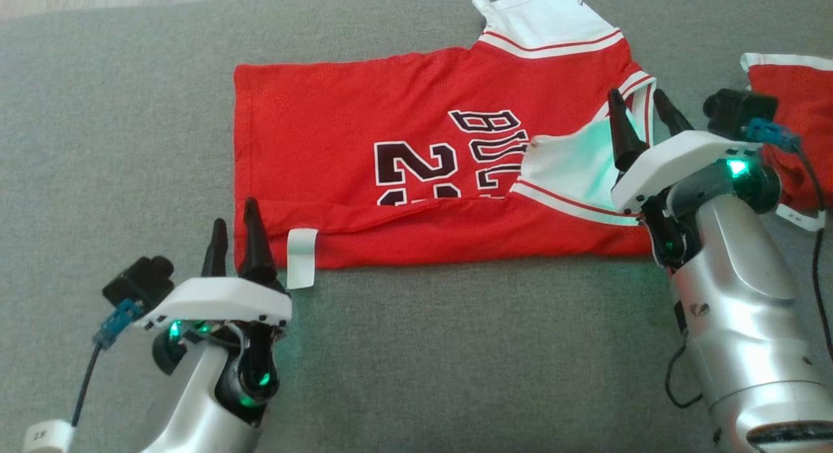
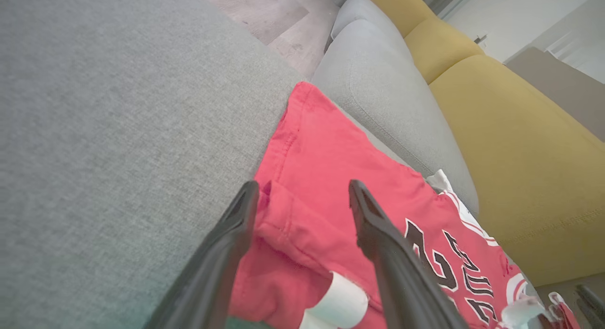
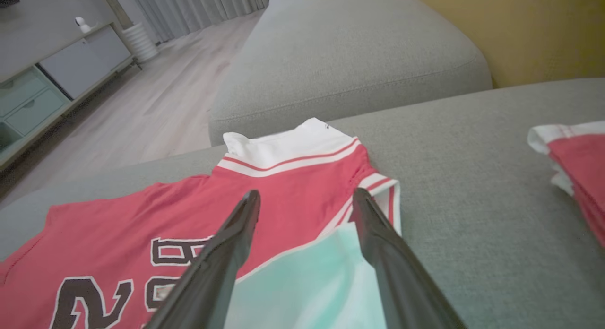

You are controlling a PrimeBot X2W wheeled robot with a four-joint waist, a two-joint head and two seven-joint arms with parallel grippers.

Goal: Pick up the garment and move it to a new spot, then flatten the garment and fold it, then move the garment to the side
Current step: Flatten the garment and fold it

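The red jersey (image 1: pixel 403 114) lies flat on the grey sofa (image 1: pixel 97 147), its near edge folded over. The left claw (image 1: pixel 235 213) gapes wide astride the folded corner, with a white label (image 1: pixel 301 258) just beside it. The right claw (image 1: pixel 638 96), also wide, hangs over the white sleeve (image 1: pixel 573 160), perhaps touching it.

Two red garments are lying here: the spread jersey (image 1: pixel 364 108) and a second garment (image 1: pixel 797 108). Two grippers are hovering, the left gripper (image 1: pixel 234 215) and the right gripper (image 1: pixel 636 95). One white tag (image 1: pixel 301 258) is showing.
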